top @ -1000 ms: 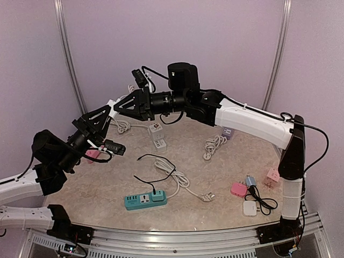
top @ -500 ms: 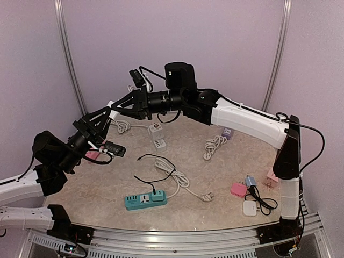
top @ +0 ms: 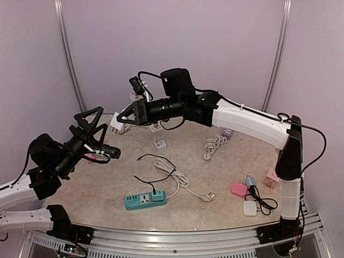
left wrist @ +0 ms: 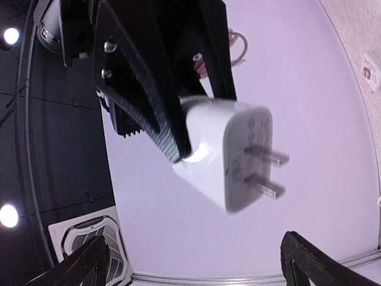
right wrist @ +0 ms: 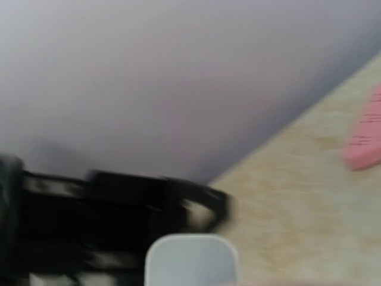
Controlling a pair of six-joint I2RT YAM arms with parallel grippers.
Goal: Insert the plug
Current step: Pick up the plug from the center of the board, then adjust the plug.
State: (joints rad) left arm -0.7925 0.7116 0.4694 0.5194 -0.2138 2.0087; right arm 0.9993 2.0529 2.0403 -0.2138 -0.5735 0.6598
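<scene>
Gripping a white plug [left wrist: 229, 155] between its dark fingers [left wrist: 152, 89], the right gripper hung above the table's [top: 97, 188] far-left part, the plug's two flat prongs bare and pointing away from the jaws. The left gripper faced it from the left, raised off the table, its fingers open and empty; the white plug [right wrist: 191, 260] sat at the right wrist view's lower edge. A teal power strip [top: 145, 200] lay near the front edge.

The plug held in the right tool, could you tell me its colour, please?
White plug, two metal prongs; clearest in the left wrist view.
</scene>
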